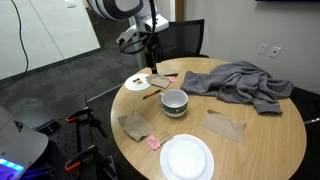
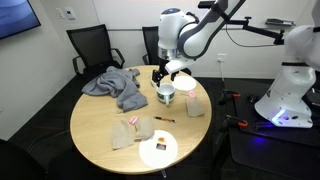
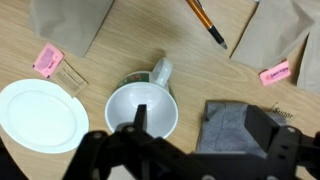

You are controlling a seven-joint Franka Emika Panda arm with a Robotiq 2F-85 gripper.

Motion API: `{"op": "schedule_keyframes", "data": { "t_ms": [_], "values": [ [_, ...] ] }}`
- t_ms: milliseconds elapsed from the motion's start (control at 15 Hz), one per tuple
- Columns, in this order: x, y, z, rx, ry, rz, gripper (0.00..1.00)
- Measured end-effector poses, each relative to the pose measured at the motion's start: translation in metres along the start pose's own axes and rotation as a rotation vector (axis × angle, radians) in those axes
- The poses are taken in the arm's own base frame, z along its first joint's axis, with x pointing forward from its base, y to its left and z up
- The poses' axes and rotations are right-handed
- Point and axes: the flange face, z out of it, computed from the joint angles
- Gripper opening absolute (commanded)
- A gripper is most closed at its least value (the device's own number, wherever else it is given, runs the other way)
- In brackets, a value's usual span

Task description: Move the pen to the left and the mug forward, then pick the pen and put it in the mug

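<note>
In the wrist view, the black fingers (image 3: 133,135) are seen spread wide, with nothing held. Just beyond them, the squat off-white mug (image 3: 150,100) is set upright on the wooden tabletop (image 3: 150,40). Farther off, the thin orange-red pen (image 3: 205,22) is laid flat, apart from the mug.

Free on bare tabletop (image 3: 150,35) round pen (image 3: 205,20); cramped near mug (image 3: 140,108) by white plate (image 3: 40,115) one side, grey cloth (image 3: 235,125) opp. side.
</note>
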Motion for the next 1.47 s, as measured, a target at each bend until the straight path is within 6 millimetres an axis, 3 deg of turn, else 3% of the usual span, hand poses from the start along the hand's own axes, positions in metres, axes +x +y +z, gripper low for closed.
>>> {"op": "schedule_keyframes", "data": {
  "t_ms": [333, 600, 1067, 1467],
  "values": [
    [-0.05, 0.013, -0.004, -0.014, -0.01, -0.187, 1.0],
    [-0.078, 0.019, 0.003, 0.004, 0.005, -0.31, 1.0],
    [-0.102, 0.018, 0.025, 0.005, 0.0, -0.456, 1.0],
    [-0.115, 0.012, 0.058, -0.034, -0.012, -0.577, 1.0]
  ]
}}
